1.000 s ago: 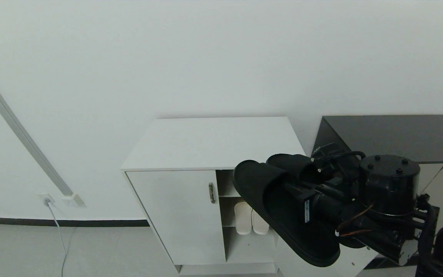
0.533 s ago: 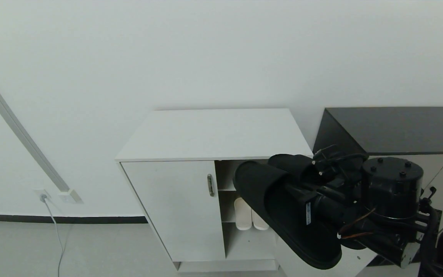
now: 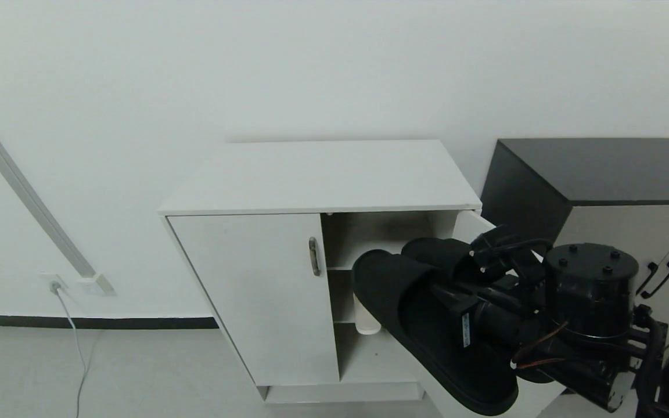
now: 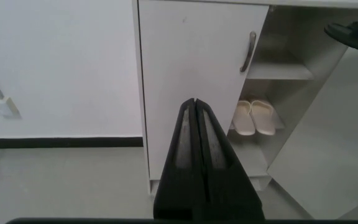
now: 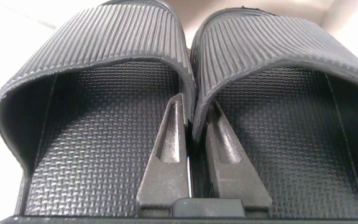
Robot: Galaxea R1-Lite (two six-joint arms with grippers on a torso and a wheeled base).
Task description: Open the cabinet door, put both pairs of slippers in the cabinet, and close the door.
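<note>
slippers (image 3: 416,313), black, pinched by right gripper (image 5: 193,109), left gripper (image 4: 195,102) pressed together, cabinet door (image 3: 473,223) open

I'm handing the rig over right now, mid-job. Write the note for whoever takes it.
Left gripper: shut, empty, facing the cabinet.
Right gripper: shut on black slippers, held before the open compartment.
Done: right door open; white slippers inside on a shelf.
To do: shelve the black pair, close the door.
</note>
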